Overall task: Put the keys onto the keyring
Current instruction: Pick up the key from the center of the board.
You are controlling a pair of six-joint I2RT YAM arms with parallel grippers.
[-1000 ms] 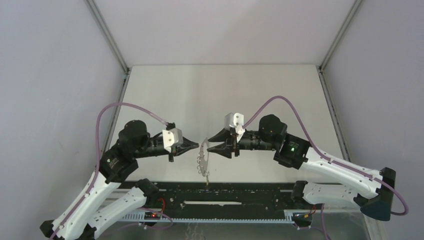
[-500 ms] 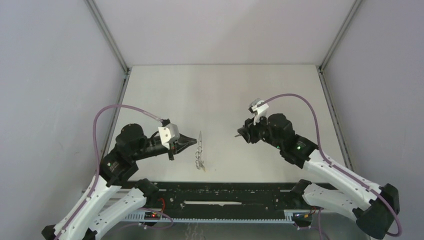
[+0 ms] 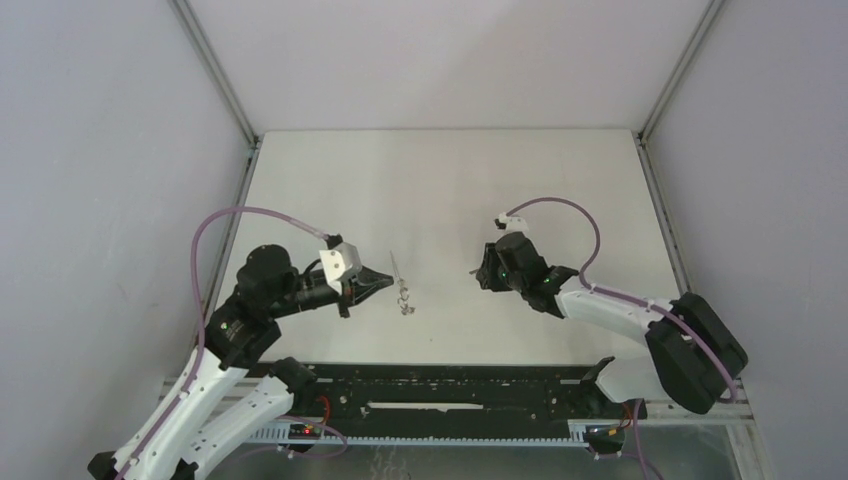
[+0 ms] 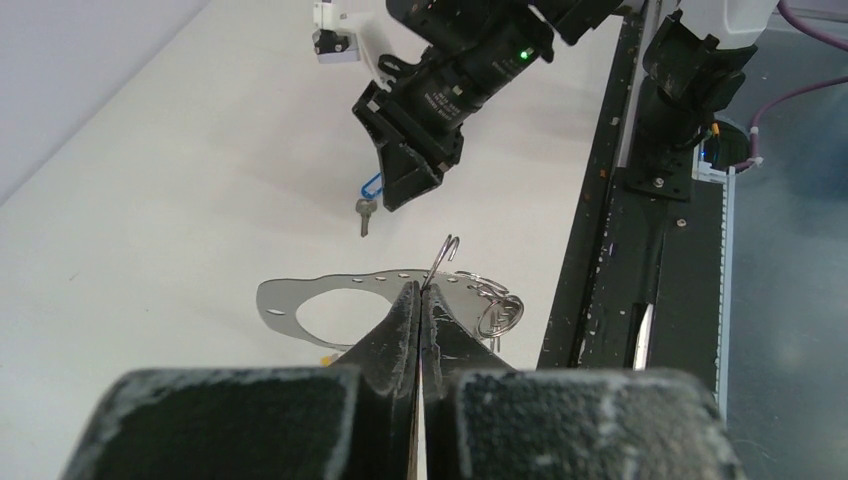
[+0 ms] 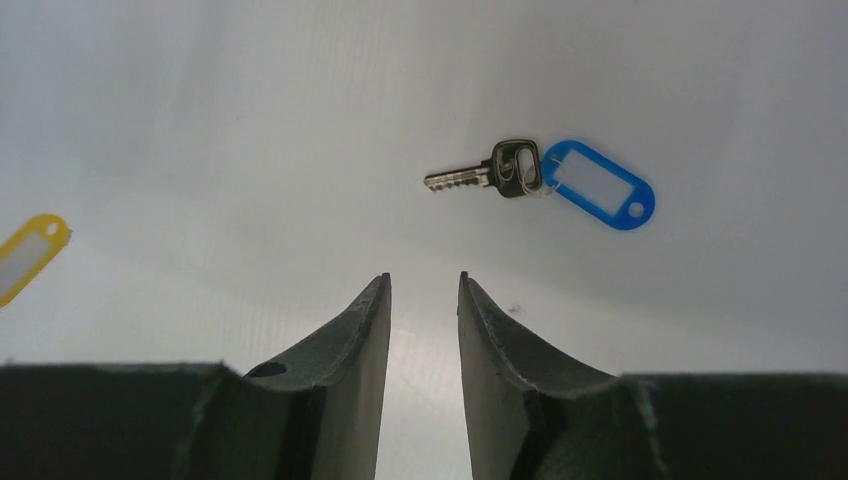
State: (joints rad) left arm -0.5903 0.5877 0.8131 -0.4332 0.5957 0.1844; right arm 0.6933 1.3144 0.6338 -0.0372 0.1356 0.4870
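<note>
Grey metal keyring [image 4: 275, 300] pinched in my left claw [image 4: 420, 295]; right claw [image 5: 423, 285] spread, gripping nothing.
Left fingers pressed together on the keyring's edge, beside its cluster of small wire loops [image 4: 495, 312]. The ring sits over the middle of the bench [image 3: 440, 180], nearer its near edge. Blue-tagged key [image 5: 490, 177] lies flat on the bench just beyond my right fingertips, untouched. Yellow tag [image 5: 28, 255] hangs from the keyring, half cut off by the wrist view; its key not visible.
</note>
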